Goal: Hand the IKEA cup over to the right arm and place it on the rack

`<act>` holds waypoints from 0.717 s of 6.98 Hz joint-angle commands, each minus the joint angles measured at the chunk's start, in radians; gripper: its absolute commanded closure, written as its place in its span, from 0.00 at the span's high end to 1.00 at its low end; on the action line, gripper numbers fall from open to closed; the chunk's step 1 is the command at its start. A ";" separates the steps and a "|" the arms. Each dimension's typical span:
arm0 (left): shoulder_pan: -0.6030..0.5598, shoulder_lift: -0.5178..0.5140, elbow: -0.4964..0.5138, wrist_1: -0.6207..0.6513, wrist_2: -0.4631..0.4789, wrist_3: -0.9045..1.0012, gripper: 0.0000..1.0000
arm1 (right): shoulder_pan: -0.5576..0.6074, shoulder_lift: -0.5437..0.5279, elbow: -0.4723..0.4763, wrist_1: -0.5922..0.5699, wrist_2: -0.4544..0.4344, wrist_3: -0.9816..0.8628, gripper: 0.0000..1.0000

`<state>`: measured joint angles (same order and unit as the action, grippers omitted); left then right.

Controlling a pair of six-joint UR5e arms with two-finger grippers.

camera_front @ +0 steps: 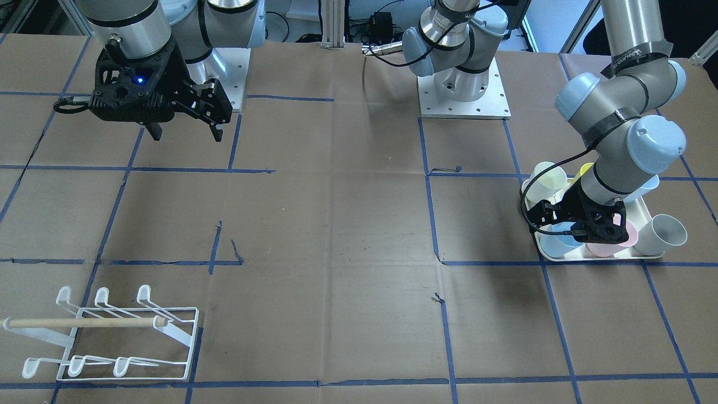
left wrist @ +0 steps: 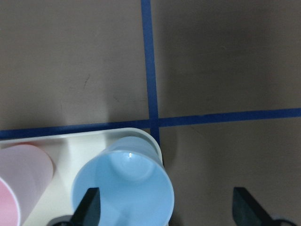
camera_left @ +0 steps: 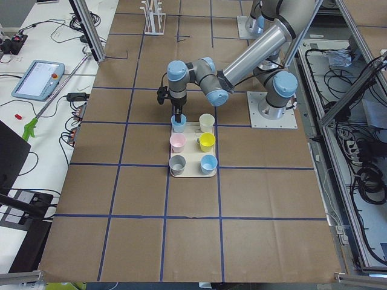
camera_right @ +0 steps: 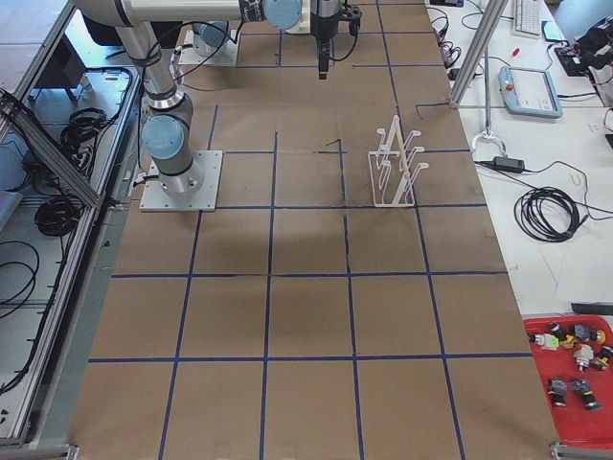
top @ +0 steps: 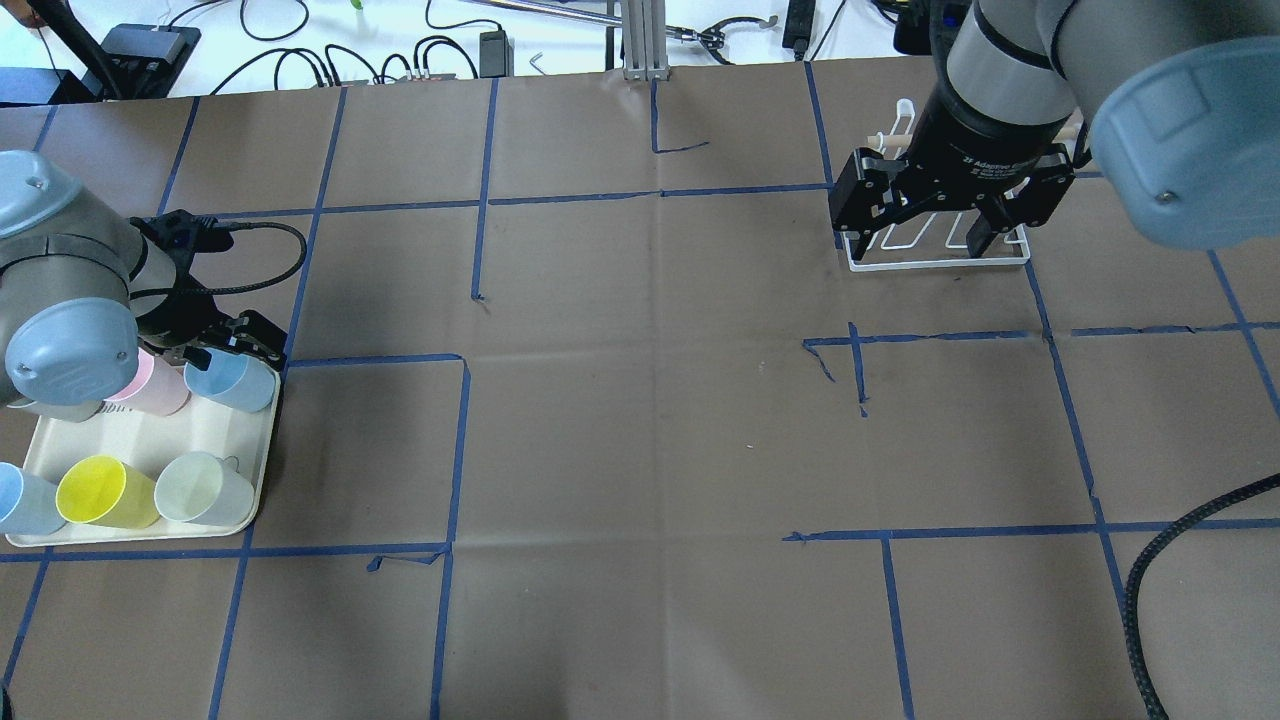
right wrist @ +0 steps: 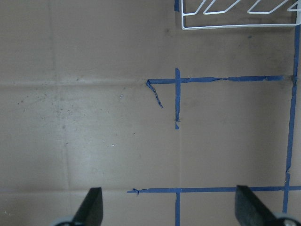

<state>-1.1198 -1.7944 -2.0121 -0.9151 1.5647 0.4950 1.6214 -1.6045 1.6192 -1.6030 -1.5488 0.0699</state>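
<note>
At the tray (left wrist: 66,141) corner, left hand (left wrist: 164,209), spread, straddles the blue cup (left wrist: 123,186) rim; right hand (top: 922,243) hovers spread.

Cup (left wrist: 122,186): pale blue, upright, mouth up, in the corner of a cream tray (left wrist: 70,143) on the robot's left. Right arm (camera_front: 129,25): silver-grey, held above the table; black gripper (camera_front: 187,134) pointing down, fingers spread, empty. Rack (camera_front: 84,322): white wire, hooked prongs, wooden dowel, standing on the table well apart from the cup.
</note>
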 commanded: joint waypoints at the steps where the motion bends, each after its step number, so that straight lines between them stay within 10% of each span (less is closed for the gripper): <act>1: 0.000 0.000 -0.007 0.004 0.003 -0.001 1.00 | 0.000 0.000 0.001 0.002 -0.001 0.001 1.00; 3: 0.002 0.000 -0.007 0.004 0.003 0.005 0.87 | 0.000 0.000 0.001 0.000 -0.001 0.004 1.00; 5: 0.002 -0.010 0.001 0.002 0.012 0.011 0.12 | 0.002 0.001 0.011 -0.082 0.013 0.014 1.00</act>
<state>-1.1192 -1.7989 -2.0149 -0.9122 1.5718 0.5035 1.6225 -1.6054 1.6230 -1.6248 -1.5406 0.0792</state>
